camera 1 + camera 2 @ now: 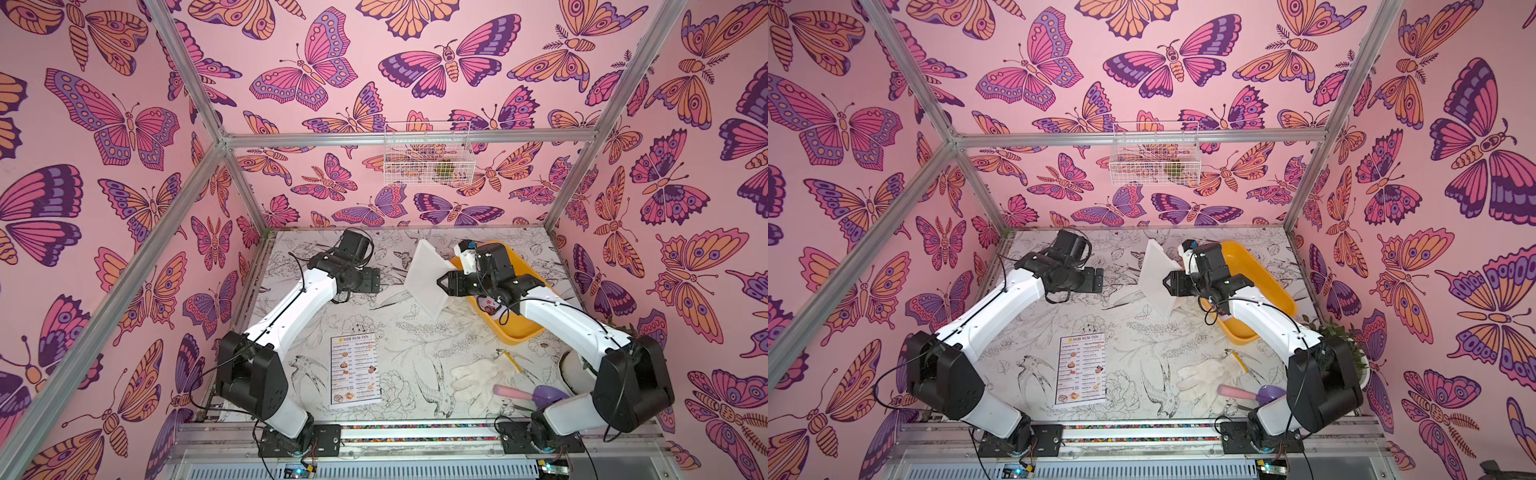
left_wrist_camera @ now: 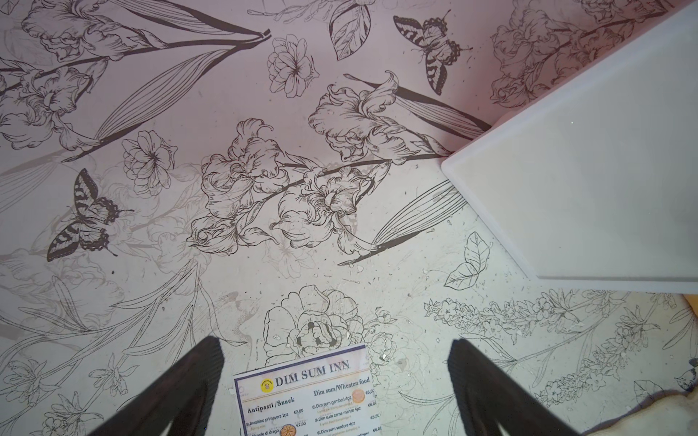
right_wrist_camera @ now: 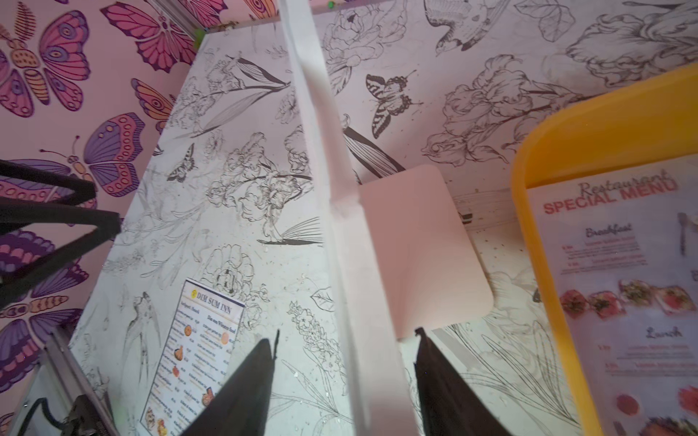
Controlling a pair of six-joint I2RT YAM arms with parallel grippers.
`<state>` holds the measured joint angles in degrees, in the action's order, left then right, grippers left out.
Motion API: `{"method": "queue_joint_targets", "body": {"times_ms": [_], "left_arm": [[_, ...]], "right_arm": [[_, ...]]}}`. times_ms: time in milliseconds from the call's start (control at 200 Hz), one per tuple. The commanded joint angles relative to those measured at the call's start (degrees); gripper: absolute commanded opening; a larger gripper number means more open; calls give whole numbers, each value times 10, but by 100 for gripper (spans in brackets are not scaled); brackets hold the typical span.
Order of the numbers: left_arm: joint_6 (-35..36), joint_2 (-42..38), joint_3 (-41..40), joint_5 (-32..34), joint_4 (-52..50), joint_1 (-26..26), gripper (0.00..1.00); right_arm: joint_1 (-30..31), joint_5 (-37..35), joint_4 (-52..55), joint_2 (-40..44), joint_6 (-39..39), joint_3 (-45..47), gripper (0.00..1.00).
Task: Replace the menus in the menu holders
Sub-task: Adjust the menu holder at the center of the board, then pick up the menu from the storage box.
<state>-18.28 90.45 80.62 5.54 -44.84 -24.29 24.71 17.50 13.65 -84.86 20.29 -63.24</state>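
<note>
Beside the yellow tray [image 3: 612,113], my right jaws straddle, unclosed, the menu holder's [image 3: 355,264] top edge, the best hold on seemingly stiff, light, slick plastic; my left jaws gape empty.

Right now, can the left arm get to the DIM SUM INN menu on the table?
Probably yes. The DIM SUM INN menu lies flat and uncovered, and nothing stands between it and the open left gripper.

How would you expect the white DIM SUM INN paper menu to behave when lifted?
Likely floppy: the white DIM SUM INN paper menu is a thin sheet. Lying flush on the floral-printed table, its edges probably resist pinching.
</note>
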Motion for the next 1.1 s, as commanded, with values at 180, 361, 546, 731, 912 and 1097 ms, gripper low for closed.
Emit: {"method": "queue_joint_targets", "body": {"times_ms": [180,361,546,731,912,1097], "left_arm": [[0,-2,-14,-14,-7,-15,95],[-31,-28,-57,-24,-6,-63,95],[-112,-32,-81,-20,13,-198,95],[-198,46,-43,-1,106,-340,94],[-219,182,68,29,160,-398,94],[-188,309,176,34,205,-398,95]], "right_arm": [[20,48,-14,-20,23,-39,63],[-16,75,76,49,-16,-35,75],[-103,50,122,151,-5,41,77],[-184,-75,123,158,12,87,79],[-248,-120,58,36,9,55,87],[-295,-62,69,-136,-9,-50,92]]}}
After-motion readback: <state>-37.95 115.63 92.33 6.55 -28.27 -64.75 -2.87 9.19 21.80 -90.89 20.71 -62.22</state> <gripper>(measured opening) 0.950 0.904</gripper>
